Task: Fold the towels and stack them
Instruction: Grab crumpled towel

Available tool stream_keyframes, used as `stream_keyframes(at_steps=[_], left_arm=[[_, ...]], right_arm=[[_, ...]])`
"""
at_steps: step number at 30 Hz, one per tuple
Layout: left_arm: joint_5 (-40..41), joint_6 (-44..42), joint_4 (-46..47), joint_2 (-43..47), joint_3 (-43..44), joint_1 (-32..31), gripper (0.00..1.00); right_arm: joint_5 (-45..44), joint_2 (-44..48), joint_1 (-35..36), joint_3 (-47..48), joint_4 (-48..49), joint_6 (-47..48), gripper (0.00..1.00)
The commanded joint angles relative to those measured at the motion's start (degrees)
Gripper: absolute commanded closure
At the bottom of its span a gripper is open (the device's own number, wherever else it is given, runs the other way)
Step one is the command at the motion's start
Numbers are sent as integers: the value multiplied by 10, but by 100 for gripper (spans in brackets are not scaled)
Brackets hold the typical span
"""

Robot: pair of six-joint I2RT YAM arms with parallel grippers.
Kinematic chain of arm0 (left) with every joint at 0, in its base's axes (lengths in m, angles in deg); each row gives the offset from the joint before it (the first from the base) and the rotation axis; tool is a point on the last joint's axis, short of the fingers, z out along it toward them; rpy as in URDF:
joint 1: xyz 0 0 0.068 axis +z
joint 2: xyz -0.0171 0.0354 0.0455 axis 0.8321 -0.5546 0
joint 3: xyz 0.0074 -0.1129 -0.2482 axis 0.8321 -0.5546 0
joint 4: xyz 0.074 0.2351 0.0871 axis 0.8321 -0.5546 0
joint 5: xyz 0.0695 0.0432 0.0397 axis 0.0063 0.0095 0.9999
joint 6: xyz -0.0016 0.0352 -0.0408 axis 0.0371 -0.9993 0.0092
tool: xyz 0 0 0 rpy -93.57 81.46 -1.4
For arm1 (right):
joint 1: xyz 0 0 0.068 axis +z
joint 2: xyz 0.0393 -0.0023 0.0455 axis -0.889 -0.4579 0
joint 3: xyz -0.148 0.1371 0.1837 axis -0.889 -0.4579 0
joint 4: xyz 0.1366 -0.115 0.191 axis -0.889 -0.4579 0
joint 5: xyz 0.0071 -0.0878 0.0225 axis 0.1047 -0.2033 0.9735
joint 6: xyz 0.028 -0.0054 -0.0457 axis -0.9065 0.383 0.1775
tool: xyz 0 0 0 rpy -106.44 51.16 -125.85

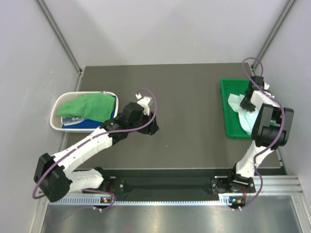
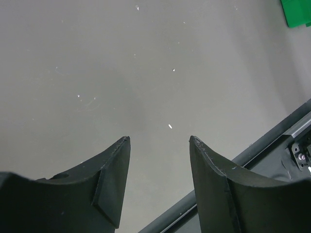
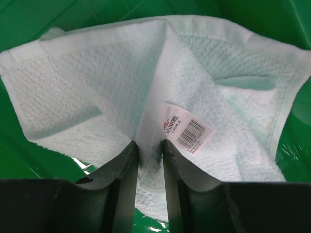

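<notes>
Only in the right wrist view is a fold of the pale mint towel point(image 3: 97, 82) seen pinched between the right fingers point(image 3: 127, 160), beside a barcode label point(image 3: 187, 128). From above, the right arm point(image 1: 269, 126) is seen doubled over the green tray point(image 1: 228, 90), where the towel lies lengthwise, near to far. The left fingers point(image 2: 114, 170) are held spread above the surface point(image 2: 121, 73).

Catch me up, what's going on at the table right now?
The right gripper is pinching a fold of the pale mint towel, which lies in the green tray on the far right. The left gripper hangs open and empty over the middle of the table. The white basket on the left holds a green towel over a blue towel.
</notes>
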Motion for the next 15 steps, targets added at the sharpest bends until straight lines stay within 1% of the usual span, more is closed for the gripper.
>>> stream_keyframes(at_steps=[1,3,12,14,15], left_arm=[[1,4,29,-3,9,-1,43],[1,4,29,-3,8,-1,44],[-1,4,32,-5,6,-1,44],[-1,4,32,-3,5,-1,44],[0,4,31,-2,4,-1,44]], right_arm=[[20,25,3,-13,18,1,73],[21,25,6,-22,24,0,71],[21,21,12,-28,29,-1,69],[20,21,15,-29,28,-2,72],[19,21,16,-31,28,-3,76]])
